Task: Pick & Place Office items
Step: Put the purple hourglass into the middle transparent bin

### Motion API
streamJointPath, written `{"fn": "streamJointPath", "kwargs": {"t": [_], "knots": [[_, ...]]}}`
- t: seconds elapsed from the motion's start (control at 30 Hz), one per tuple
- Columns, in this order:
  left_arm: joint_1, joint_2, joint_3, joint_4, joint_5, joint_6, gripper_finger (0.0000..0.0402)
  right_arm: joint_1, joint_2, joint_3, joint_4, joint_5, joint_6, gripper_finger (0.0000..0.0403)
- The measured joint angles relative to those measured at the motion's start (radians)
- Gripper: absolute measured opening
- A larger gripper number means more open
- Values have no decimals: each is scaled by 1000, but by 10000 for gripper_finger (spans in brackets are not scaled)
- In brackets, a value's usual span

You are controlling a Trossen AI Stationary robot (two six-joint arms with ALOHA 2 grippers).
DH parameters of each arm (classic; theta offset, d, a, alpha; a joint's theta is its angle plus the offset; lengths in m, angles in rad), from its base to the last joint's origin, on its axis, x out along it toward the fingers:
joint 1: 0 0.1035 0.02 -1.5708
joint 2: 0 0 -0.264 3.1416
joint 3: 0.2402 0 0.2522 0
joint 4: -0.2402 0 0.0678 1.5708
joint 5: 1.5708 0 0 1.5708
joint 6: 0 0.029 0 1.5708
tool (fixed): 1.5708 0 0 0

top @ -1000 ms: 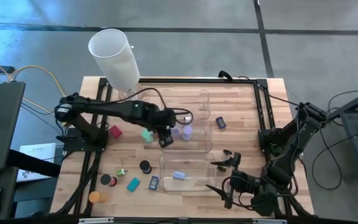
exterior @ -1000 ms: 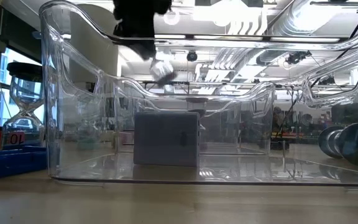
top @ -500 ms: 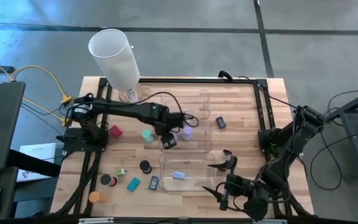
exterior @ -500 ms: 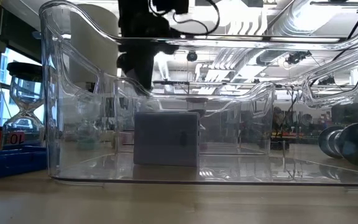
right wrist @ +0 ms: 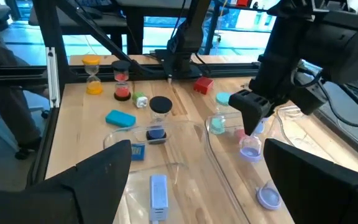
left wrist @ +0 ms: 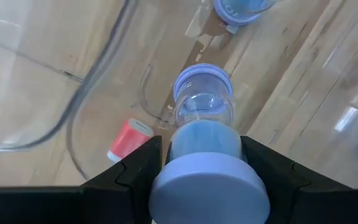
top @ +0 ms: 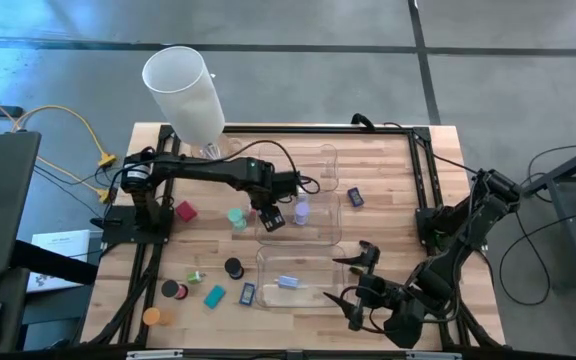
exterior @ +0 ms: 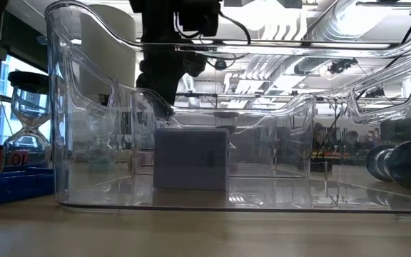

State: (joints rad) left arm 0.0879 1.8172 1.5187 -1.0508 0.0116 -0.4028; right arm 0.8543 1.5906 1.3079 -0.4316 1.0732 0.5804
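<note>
Between our left gripper's [left wrist: 197, 180] dark fingers sits a small lilac hourglass-shaped cylinder with a clear waist [left wrist: 204, 155], clamped near one cap and hanging over the far clear plastic tray [top: 320, 160]. From above, that gripper [top: 271, 217] hovers at the tray's near-left edge, just beside a second lilac piece [top: 302, 212] that already lies inside. A third lilac cap [left wrist: 238, 9] shows at the wrist picture's edge.

We judge the step in hand to be the placing. To do it well we should carry the cylinder fully past the tray wall, lower it close to the floor, and only then open, so it neither catches the rim nor rolls against the piece already there.

Our right gripper [top: 353, 283] waits with its jaws spread wide and empty at the near clear plastic tray's [top: 268, 262] right end; a pale blue block [top: 287, 283] lies in that tray. On the bare wooden table [top: 398, 190] to the left remain a red block [top: 185, 211], a teal cylinder [top: 236, 216], a black cylinder [top: 234, 268], a flat teal rectangle [top: 214, 295] and an orange cylinder [top: 152, 316].

From table height the held piece is lost behind the dark arm and tray glare, so we cannot tell how high it hangs. The wrist view cuts off its near end.
</note>
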Motion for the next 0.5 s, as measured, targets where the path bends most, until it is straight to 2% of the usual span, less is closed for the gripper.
{"fn": "streamJointPath", "kwargs": {"t": [0.5], "knots": [[-24,153,117,-104,-15,89,184,-14,0,0,-16,-3,29,354]]}}
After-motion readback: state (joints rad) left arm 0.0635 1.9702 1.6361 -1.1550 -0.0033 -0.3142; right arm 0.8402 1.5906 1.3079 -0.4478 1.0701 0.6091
